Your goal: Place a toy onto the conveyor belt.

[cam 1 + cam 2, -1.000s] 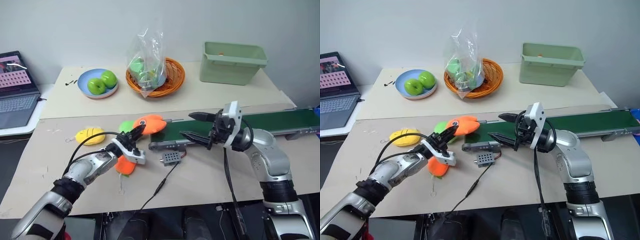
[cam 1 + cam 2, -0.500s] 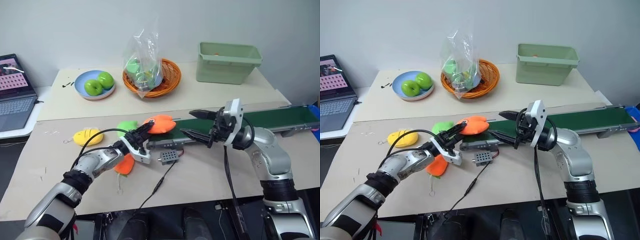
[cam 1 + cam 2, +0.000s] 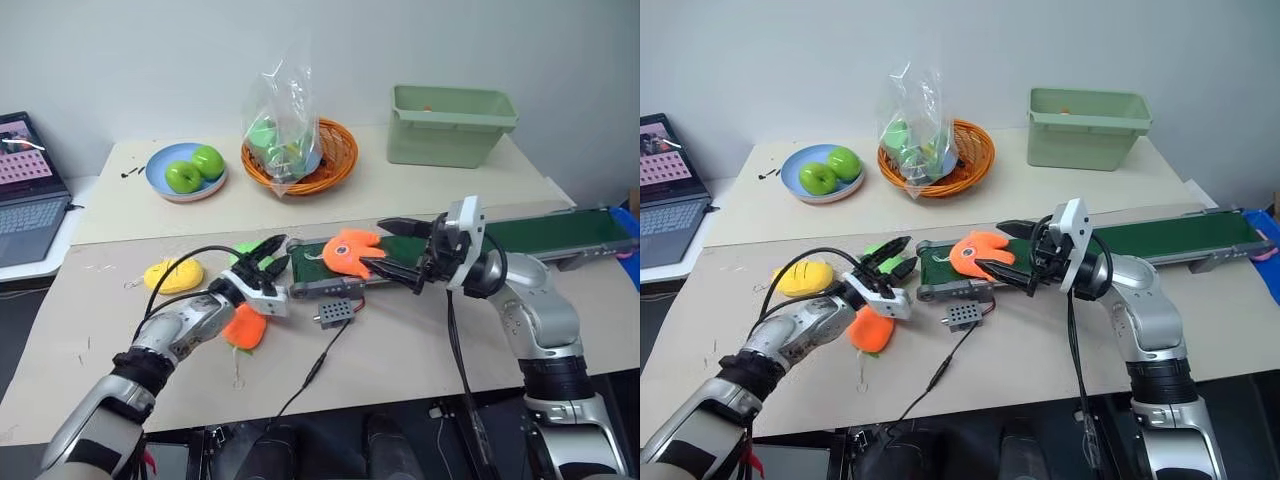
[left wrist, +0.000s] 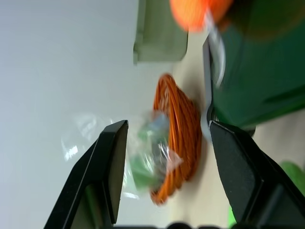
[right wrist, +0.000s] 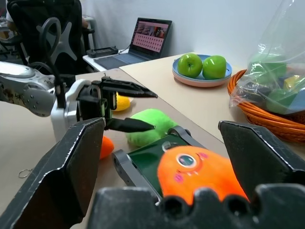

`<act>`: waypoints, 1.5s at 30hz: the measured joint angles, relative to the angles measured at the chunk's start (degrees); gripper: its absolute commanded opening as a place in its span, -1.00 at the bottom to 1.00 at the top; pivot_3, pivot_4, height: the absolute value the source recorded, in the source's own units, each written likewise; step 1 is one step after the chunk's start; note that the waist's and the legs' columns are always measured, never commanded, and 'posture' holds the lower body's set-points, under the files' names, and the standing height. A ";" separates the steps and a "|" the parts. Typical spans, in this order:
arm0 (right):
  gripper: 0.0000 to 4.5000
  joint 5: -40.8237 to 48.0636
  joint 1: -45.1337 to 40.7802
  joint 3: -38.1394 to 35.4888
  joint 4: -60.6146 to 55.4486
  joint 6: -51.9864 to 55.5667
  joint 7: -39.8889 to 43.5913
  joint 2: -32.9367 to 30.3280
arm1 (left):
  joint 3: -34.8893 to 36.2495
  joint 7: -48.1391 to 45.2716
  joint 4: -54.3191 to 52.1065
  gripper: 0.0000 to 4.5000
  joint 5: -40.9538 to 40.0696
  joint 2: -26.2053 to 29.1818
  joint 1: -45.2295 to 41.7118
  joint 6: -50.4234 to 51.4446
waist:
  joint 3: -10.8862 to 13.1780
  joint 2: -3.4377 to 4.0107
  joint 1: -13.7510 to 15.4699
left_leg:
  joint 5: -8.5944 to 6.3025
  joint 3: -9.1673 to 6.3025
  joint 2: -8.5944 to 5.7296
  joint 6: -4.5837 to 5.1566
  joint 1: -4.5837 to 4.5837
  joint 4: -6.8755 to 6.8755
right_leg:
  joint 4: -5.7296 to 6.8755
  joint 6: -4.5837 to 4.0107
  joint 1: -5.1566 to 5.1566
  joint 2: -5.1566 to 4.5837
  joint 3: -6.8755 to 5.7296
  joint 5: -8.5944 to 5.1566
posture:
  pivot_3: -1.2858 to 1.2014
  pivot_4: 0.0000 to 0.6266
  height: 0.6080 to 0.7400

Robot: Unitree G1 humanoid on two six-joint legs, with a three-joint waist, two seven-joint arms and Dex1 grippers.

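We find the toy (image 3: 349,250) lying on the near end of the conveyor belt (image 3: 540,232), orange body flat on the green surface with its eye upward. It sits just ahead of the left gripper (image 3: 263,262), close past the fingertips but apart from them, and below and just beyond the fingertips of the right gripper (image 3: 392,247), which hangs over the belt without touching the plush. The left gripper's jaws stand apart with nothing between them; the right gripper's jaws are likewise wide apart and empty.

We judge the placing itself done: the toy rests on the belt and no finger holds it. The step in hand is the release and retreat. What the next move calls for, as we read it, is drawing the left gripper back and away from the belt's end roller without brushing the toy or snagging the cable (image 3: 324,368) that runs from the small grey box (image 3: 337,312) just beside the frame. Under the left gripper lie a smooth orange plush (image 3: 243,326) and a green plush (image 3: 880,252), with a yellow plush (image 3: 172,275) further off.
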 measured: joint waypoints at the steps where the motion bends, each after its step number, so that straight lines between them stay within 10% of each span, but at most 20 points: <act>1: 1.00 0.00 -0.03 0.05 -0.01 0.00 0.02 0.02 | 1.79 -5.38 -1.39 0.28 -5.80 -0.11 1.36 1.55 | 0.00 0.00 -0.02 | 0.00 0.00 0.00 0.01 0.00 0.01 | 0.00 0.00 0.00 0.00 0.00 0.00 | 0.03 -0.52 1.00; 13: 1.00 0.01 -0.24 0.24 0.41 0.00 0.59 -0.53 | 18.27 -48.15 -38.77 0.28 -71.99 0.76 14.70 43.94 | 0.01 -0.01 -0.30 | -0.08 0.21 0.16 0.13 0.19 0.10 | 0.04 -0.01 0.14 0.08 0.17 0.00 | 0.03 -0.52 1.00; 45: 1.00 -0.01 -0.24 0.33 0.71 0.01 1.44 -0.54 | 19.93 -51.67 -40.81 0.28 -69.09 -2.23 14.82 49.68 | 0.01 -0.01 -0.20 | -0.13 0.78 0.48 0.19 0.30 0.09 | -0.10 -0.15 0.15 0.33 0.45 0.11 | 0.03 -0.52 1.00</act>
